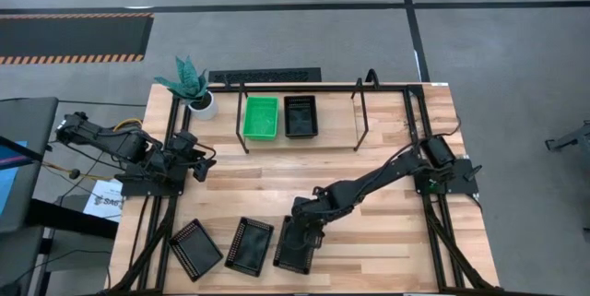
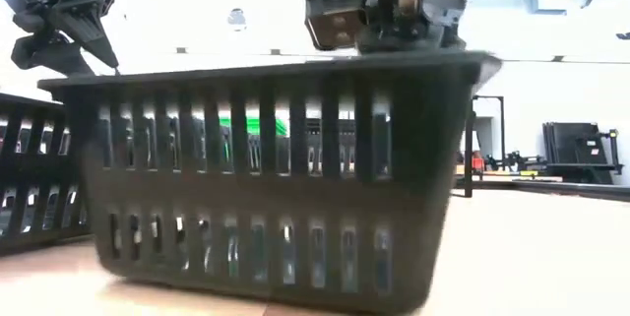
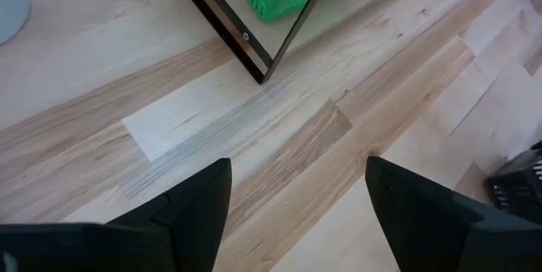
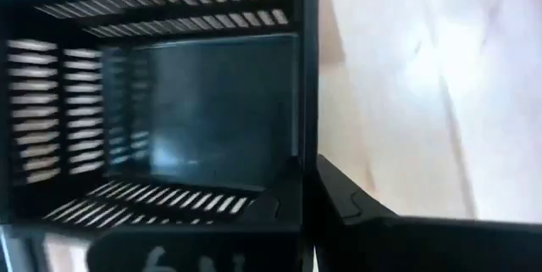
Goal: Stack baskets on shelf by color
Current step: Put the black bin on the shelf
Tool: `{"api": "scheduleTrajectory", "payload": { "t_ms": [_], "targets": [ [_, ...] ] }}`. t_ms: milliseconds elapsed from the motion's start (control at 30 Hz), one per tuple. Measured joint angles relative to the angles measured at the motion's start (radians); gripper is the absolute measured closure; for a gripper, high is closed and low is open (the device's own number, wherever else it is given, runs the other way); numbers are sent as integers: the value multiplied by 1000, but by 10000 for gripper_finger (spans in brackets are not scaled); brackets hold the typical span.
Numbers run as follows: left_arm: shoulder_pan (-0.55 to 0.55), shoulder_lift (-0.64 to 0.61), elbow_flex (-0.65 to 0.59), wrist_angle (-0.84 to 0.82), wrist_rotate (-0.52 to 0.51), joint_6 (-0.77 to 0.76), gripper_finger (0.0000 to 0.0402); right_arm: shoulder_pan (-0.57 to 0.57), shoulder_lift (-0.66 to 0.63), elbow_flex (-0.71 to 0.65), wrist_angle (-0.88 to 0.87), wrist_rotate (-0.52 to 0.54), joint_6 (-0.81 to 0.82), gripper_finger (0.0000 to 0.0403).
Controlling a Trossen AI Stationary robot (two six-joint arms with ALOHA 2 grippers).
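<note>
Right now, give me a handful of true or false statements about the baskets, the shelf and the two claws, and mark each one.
1. A green basket and a black basket sit side by side under the shelf. True.
2. The right claw is shut on the wall of a black basket at the table's near edge. True.
3. The left claw holds a green basket. False: it is open, holds nothing, and hangs over bare table.
4. Three green baskets wait at the near edge. False: the three there are all black.
5. A potted plant stands left of the shelf. True.
</note>
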Motion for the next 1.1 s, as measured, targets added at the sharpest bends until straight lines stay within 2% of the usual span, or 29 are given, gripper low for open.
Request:
{"api": "scheduleTrajectory", "payload": {
  "t_ms": [267,533,667,800,933,1100],
  "targets": [
    [0,0,0,8,1,-5,141,-76,-168,0,-45,5,-87,394],
    [0,0,0,7,0,-51,141,-229,-429,0,-151,49,-276,393],
    [0,0,0,8,-1,-90,141,-378,-534,2,-253,62,-421,398],
    [0,0,0,7,-15,-127,141,-578,-576,2,-341,53,-578,394],
    [0,0,0,5,-55,-155,141,-778,-575,0,-365,-46,-765,390],
    [0,0,0,6,-56,-206,141,-975,-522,0,-381,-181,-1012,394]
  ]
}}
